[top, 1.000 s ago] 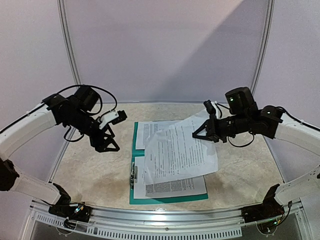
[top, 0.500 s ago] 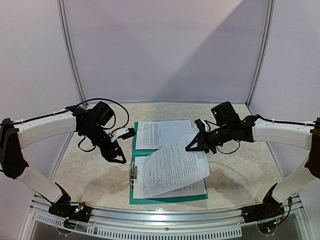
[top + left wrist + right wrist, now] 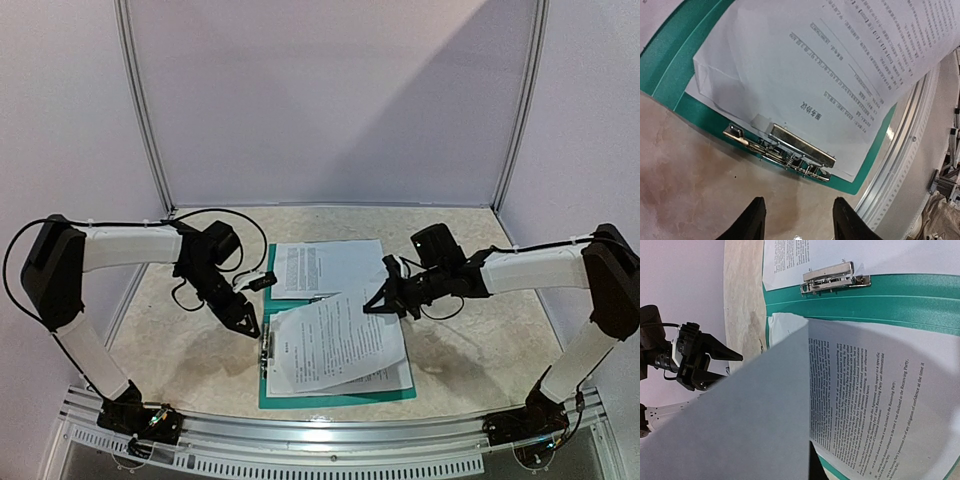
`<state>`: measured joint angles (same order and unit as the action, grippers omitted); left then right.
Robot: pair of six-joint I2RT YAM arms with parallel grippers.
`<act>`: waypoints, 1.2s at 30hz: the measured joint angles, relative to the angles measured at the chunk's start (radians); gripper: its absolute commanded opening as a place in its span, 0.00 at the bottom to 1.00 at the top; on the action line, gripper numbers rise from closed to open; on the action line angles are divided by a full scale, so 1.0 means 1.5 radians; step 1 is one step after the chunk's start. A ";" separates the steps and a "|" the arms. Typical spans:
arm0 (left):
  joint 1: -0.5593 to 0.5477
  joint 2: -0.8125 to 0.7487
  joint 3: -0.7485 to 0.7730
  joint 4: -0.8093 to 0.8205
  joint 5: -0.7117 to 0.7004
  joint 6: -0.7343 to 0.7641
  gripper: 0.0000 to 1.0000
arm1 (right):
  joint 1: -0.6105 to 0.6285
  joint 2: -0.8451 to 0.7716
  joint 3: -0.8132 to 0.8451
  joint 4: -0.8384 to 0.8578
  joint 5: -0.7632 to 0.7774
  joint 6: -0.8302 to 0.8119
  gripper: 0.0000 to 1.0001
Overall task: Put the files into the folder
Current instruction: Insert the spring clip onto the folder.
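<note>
The teal folder (image 3: 338, 396) lies open on the table with white printed files (image 3: 345, 378) on it. Another file (image 3: 325, 267) lies at its far end. My right gripper (image 3: 386, 299) is shut on the far right corner of one loose sheet (image 3: 335, 338), which droops over the stack. In the right wrist view this sheet's grey underside (image 3: 740, 425) hides most of my fingers. My left gripper (image 3: 246, 322) is open and empty, low over the table beside the folder's left edge. In the left wrist view it (image 3: 800, 225) faces the metal clip (image 3: 790, 147).
A second metal clip (image 3: 832, 276) sits on the teal folder (image 3: 900, 295) near the far sheet. A metal rail (image 3: 330, 440) runs along the table's front edge. Walls with posts (image 3: 140, 100) close the back and sides.
Both arms have come down and inward towards the folder. The held sheet has sunk from hanging in the air to draping over the stack.
</note>
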<state>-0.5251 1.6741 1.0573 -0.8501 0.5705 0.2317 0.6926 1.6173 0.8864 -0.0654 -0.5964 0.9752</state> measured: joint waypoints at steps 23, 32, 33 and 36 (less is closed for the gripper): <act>0.006 0.021 0.000 0.000 0.014 0.001 0.48 | 0.000 0.028 -0.020 0.041 -0.019 0.004 0.00; 0.006 0.021 0.000 0.000 0.014 0.002 0.48 | 0.001 0.028 -0.020 0.053 -0.019 0.010 0.00; 0.006 0.021 0.000 0.000 0.014 0.002 0.48 | 0.002 0.028 -0.020 0.056 -0.019 0.012 0.02; 0.006 0.021 0.000 0.000 0.014 0.002 0.48 | 0.004 0.028 -0.020 0.063 -0.019 0.020 0.26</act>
<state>-0.5163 1.7058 1.0573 -0.8505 0.5911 0.2352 0.6991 1.6600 0.8570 0.0296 -0.6250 1.0050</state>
